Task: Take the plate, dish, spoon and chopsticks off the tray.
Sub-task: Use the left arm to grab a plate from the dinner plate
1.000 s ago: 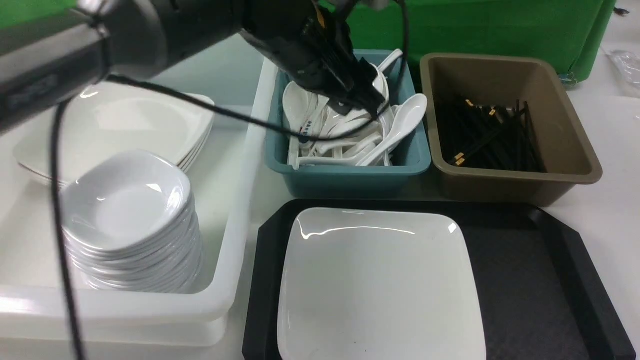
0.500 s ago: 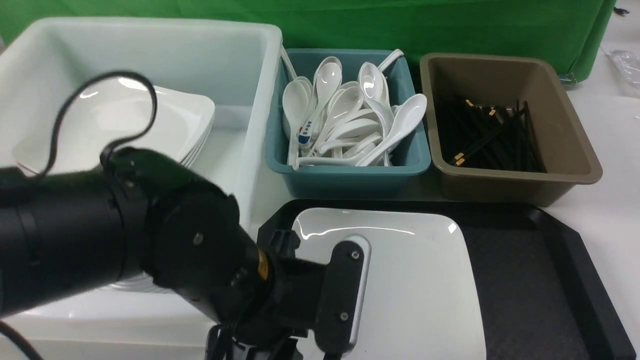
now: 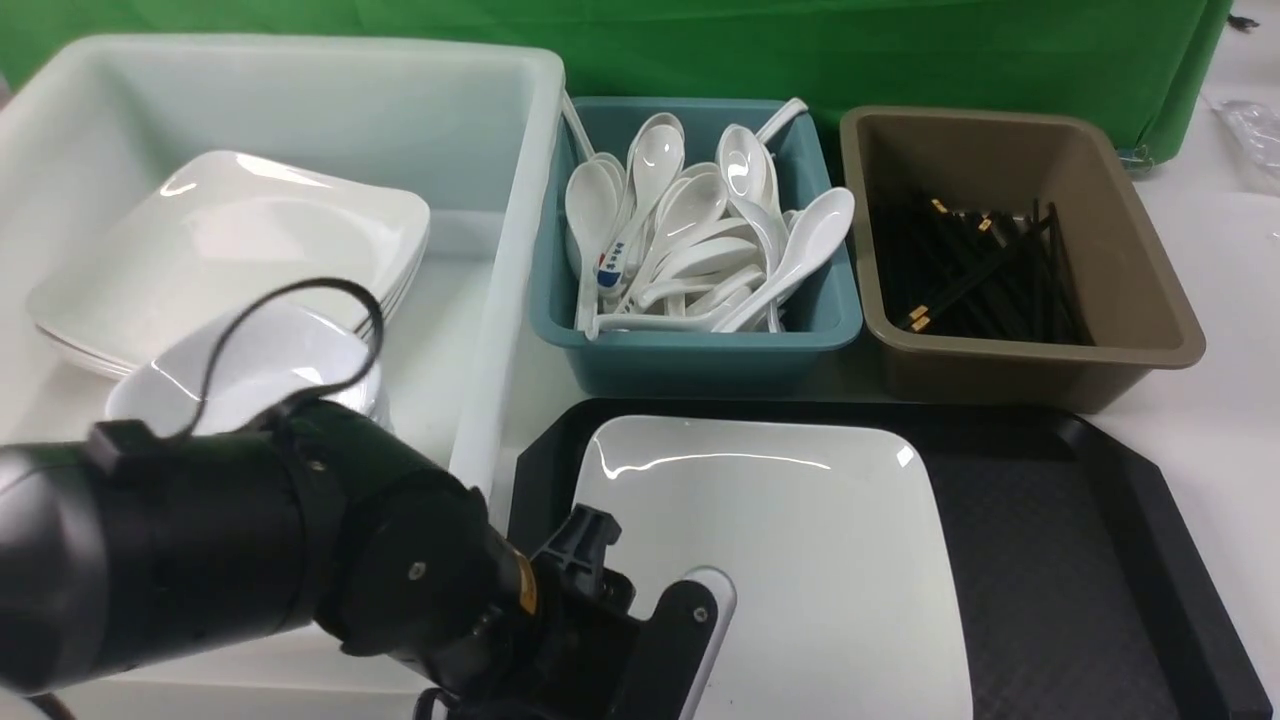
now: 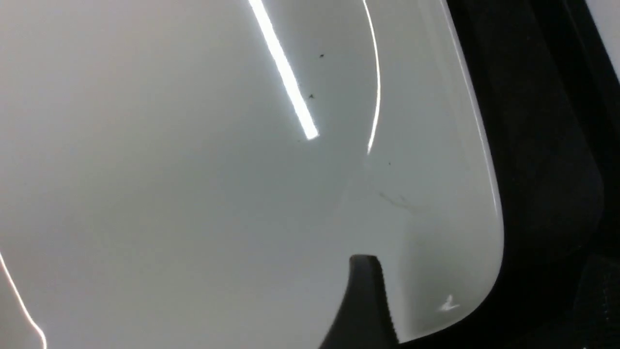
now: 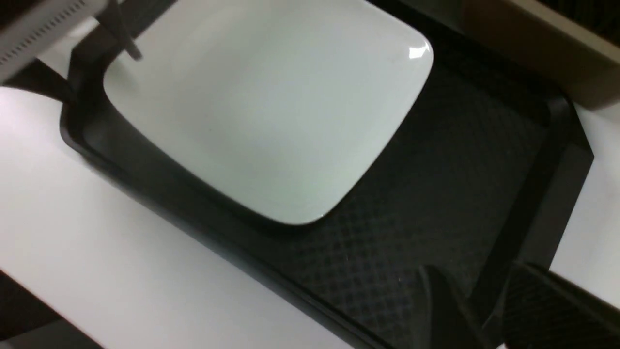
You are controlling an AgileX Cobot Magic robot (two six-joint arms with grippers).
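Plate (image 3: 800,560) sits alone on tray (image 3: 1060,560), left side. Left gripper (image 3: 685,640) low over plate's near-left corner, jaws wide open. Right gripper (image 5: 484,310) part open, empty. Risk: glossy rim slips from pinch, plate skids into tray wall.

Backs onto a green cloth (image 3: 900,40) stretched across the whole far side, faintly creased, dropping at the far right to a white table (image 3: 1230,420). Holds on that table, in a row under the cloth, a white tub (image 3: 505,300) at the left, a teal bin (image 3: 700,360) in the middle and a brown bin (image 3: 1000,375) at the right, bins just beside each other, with crumpled clear plastic (image 3: 1255,130) at the far right edge. Lies under even, cool light, with soft shadows on the table and narrow white glints on glossy surfaces.
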